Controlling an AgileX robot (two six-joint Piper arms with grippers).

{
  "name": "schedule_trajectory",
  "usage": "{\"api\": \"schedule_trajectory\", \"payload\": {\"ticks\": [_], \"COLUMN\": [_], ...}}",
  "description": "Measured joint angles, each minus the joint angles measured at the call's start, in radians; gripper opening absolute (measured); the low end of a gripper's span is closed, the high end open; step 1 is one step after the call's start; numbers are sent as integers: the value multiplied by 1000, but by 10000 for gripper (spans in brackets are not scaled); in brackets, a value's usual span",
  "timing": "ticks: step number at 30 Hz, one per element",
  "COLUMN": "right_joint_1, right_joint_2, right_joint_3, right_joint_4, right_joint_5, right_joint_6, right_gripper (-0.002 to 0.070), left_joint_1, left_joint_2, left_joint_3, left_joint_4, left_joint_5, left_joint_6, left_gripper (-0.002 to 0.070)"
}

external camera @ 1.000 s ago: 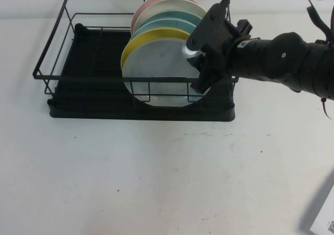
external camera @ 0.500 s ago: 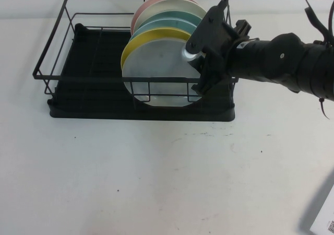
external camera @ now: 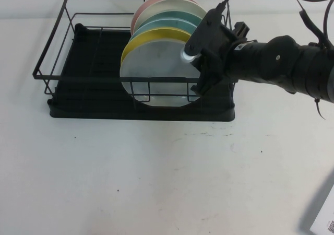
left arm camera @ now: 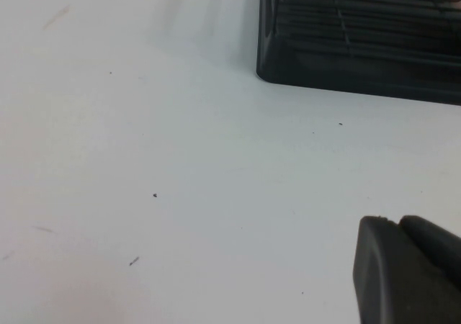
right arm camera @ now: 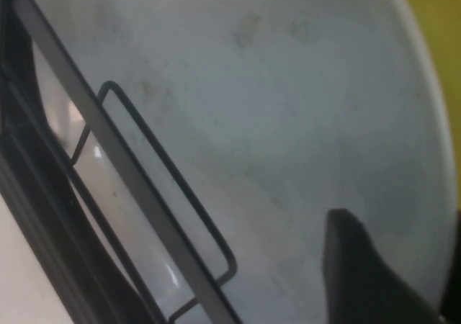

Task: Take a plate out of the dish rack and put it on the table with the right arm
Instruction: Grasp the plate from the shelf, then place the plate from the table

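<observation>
Several plates stand upright in the dish rack [external camera: 78, 62]; frontmost is the pale grey-blue plate [external camera: 156, 73], w/ a yellow plate [external camera: 151, 36], teal plate [external camera: 167, 23] & others behind it. Right gripper [external camera: 201, 70], on the right arm [external camera: 282, 65], is at the grey-blue plate's right edge, over the rack's right end; can't tell if clenched or released. Left gripper [left arm camera: 407, 270] sits low over the table [external camera: 156, 177], near the rack's corner; shut, empty.

Bright, even overhead light; soft shadows; right wrist view blurred close up.
</observation>
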Motion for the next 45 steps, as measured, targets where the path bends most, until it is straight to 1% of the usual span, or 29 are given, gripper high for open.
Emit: {"api": "schedule_trajectory", "payload": {"ticks": [2,5,6,14,21,26,29,35,40,45], "right_joint_1": [0,0,0,-12,-12,-13,-13,-13,-13,-11], "right_joint_2": [0,0,0,-29,-149,-249,-315,-452,-550,-588], "right_joint_3": [0,0,0,0,0,0,0,62,176,310], "right_joint_4": [0,0,0,-2,-2,-7,-35,-118,-138,-150], "right_joint_5": [-2,-2,-5,8,25,68,99,189,304,451], "right_joint_6": [0,0,0,16,44,109,206,515,768,1000], "right_gripper": [151,55,37,32,32,31,31,31,30,30], "left_joint_1": [0,0,0,0,0,0,0,0,0,0], "left_joint_2": [0,0,0,0,0,0,0,0,0,0], "left_joint_3": [0,0,0,0,0,0,0,0,0,0], "left_joint_4": [0,0,0,0,0,0,0,0,0,0], "left_joint_5": [0,0,0,0,0,0,0,0,0,0], "left_joint_6": [0,0,0,0,0,0,0,0,0,0], "left_gripper": [-4,-4,-4,-4,-4,-4,-4,-4,-4,-4]}}
